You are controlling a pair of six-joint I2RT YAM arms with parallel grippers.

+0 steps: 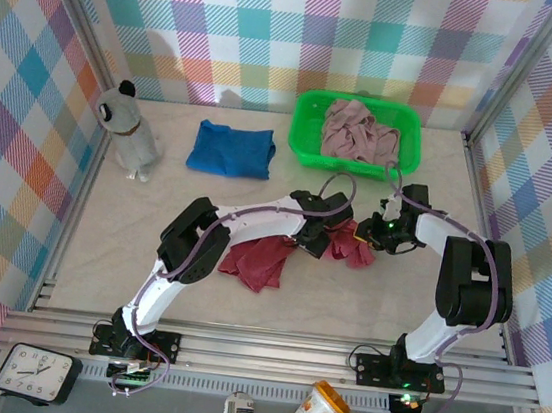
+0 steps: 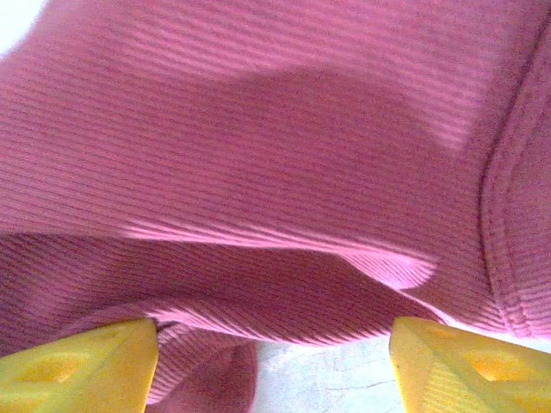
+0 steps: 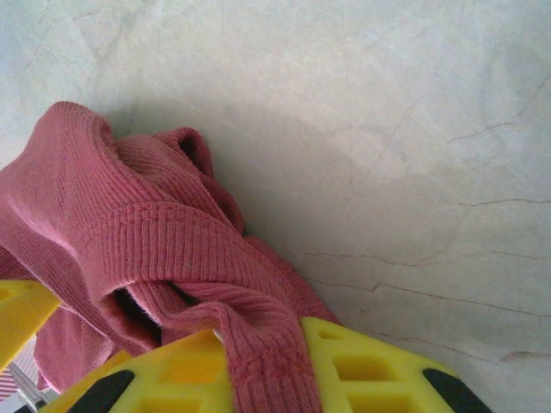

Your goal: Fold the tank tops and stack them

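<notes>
Red tank top (image 1: 254,261): crumpled on the table (image 1: 394,312), awaiting spreading. Left tool (image 2: 274,344): released, jaws wide over its body. Right tool (image 1: 363,239): apparently clenched on a strap (image 3: 258,344), likely to pull it flat.

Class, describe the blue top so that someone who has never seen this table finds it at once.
Start at the green basket at the back of the table. Just left of it, apart from it, lies the blue top, folded flat. It alone is blue: the pink top sits in the basket and the red top lies crumpled nearer the front.
</notes>
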